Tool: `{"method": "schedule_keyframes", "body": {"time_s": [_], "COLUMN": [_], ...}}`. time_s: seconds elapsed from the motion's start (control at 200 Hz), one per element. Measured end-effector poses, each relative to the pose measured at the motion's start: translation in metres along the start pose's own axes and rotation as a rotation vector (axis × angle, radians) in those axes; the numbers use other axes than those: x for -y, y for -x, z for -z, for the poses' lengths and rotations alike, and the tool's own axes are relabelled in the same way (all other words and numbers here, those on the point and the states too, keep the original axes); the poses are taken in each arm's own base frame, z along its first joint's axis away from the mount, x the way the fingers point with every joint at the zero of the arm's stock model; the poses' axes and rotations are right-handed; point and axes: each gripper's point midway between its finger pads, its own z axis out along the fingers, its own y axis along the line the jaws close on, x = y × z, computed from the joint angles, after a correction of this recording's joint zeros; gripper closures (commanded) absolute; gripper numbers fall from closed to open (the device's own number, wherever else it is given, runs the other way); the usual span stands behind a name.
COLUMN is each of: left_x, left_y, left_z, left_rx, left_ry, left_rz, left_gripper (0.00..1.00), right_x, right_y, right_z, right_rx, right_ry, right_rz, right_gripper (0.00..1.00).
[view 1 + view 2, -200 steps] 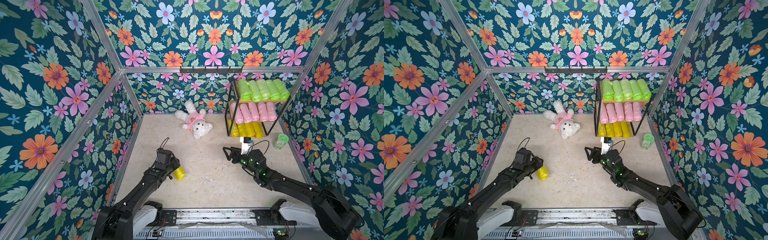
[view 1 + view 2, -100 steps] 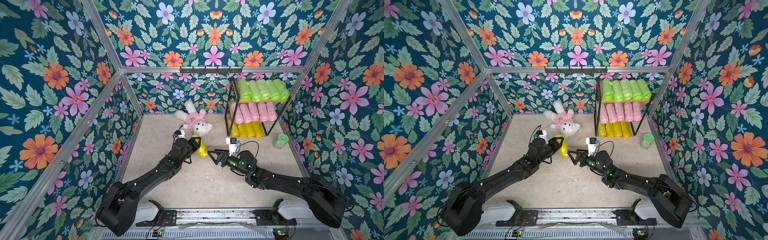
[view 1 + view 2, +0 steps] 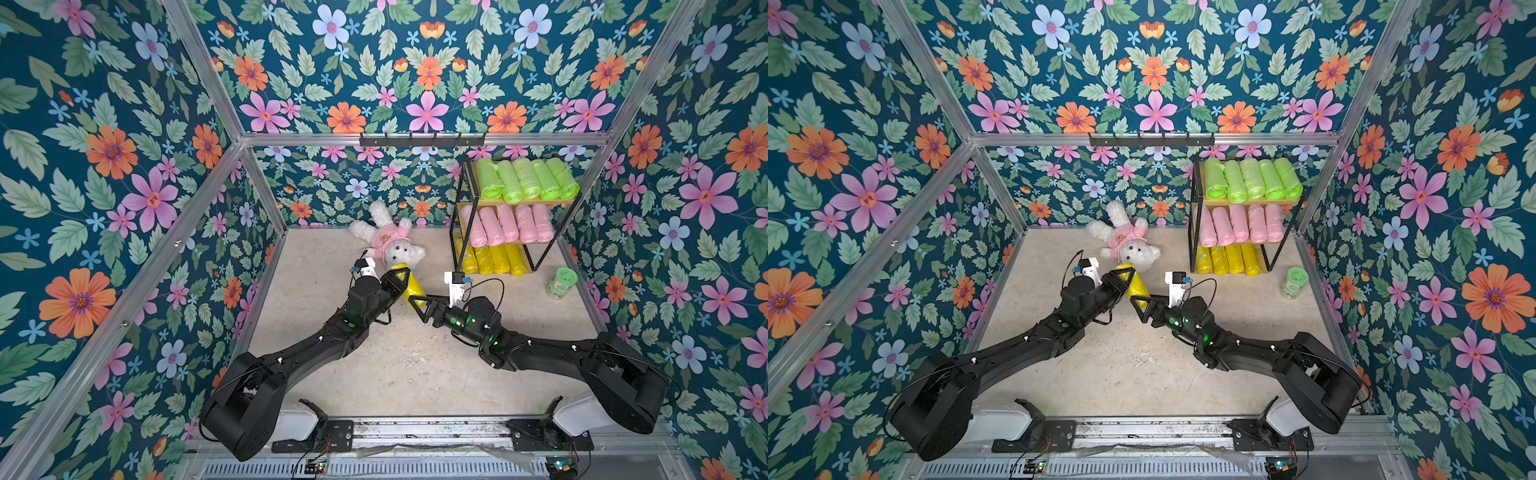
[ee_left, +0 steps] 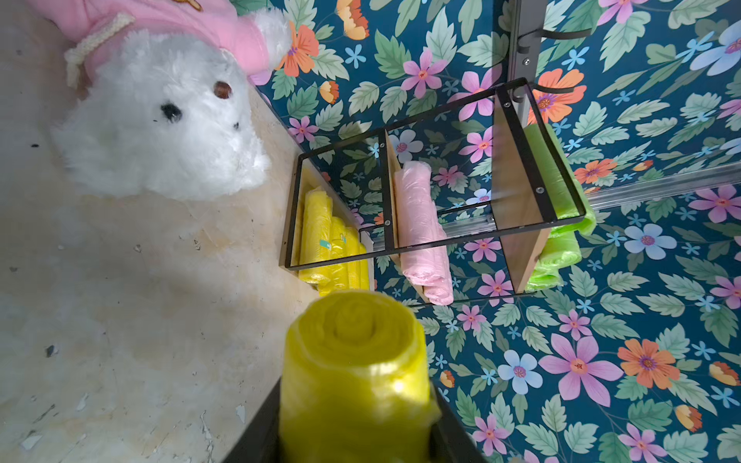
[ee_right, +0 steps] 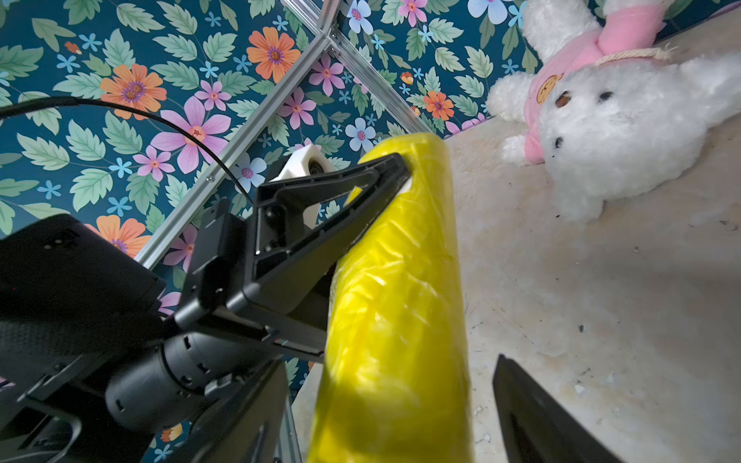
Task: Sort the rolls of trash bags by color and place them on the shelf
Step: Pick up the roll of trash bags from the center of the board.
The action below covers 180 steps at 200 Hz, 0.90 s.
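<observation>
A yellow roll (image 3: 409, 284) hangs above the floor's middle, with my left gripper (image 3: 402, 277) shut on its far end. My right gripper (image 3: 417, 308) is open, its jaws straddling the roll's near end with a gap on each side. In the right wrist view the roll (image 5: 397, 300) runs between the two black fingers (image 5: 533, 413). The left wrist view shows the roll's end (image 4: 353, 352) up close. The shelf (image 3: 515, 203) stands at the back right: several green rolls (image 3: 525, 180) on top, pink rolls (image 3: 505, 224) in the middle, yellow rolls (image 3: 488, 259) at the bottom.
A white plush bunny (image 3: 390, 245) in pink lies just behind the held roll. A small pale-green jar (image 3: 561, 282) stands right of the shelf by the wall. A black hook rail (image 3: 422, 139) hangs on the back frame. Floral walls enclose three sides.
My left arm carried the yellow roll from the left of the floor to the middle. My right gripper swung left from in front of the shelf to the roll's near end.
</observation>
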Motion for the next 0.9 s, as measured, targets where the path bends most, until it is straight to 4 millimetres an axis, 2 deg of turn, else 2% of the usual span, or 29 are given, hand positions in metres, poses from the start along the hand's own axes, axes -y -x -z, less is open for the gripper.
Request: {"method": "schedule_keyframes", "body": {"time_s": [0.135,0.32,0.445,0.53,0.65,0.725,0.9], "left_x": [0.002,0.003,0.001,0.001,0.003,0.003,-0.003], "left_y": [-0.003,-0.003,-0.003,-0.003,-0.007,-0.008,-0.008], "left_z": [-0.001,-0.003,-0.004,-0.004,-0.004,-0.005,-0.003], "left_rx": [-0.009,-0.007,-0.008,-0.008,-0.028,-0.029,-0.026], "left_ry": [-0.013,-0.024,-0.018,-0.02,-0.028,-0.03,-0.005], "left_rz": [0.015,0.019,0.019,0.019,0.028,0.016,-0.031], "left_gripper": [0.6,0.59,0.56,0.48,0.3,0.22,0.14], "right_x": [0.0,0.004,0.006,0.007,0.015,0.022,0.05], "right_y": [0.001,0.002,0.0,0.002,0.005,0.009,0.012], "right_z": [-0.004,-0.008,-0.009,-0.008,0.0,0.005,0.028], "right_rx": [0.01,0.016,0.013,0.015,0.012,0.02,0.016], "right_ry": [0.012,-0.001,-0.006,-0.007,-0.012,-0.027,-0.094], "right_rz": [-0.009,-0.011,-0.014,-0.014,-0.021,-0.024,-0.028], "right_gripper": [0.42,0.47,0.55,0.58,0.61,0.63,0.63]}}
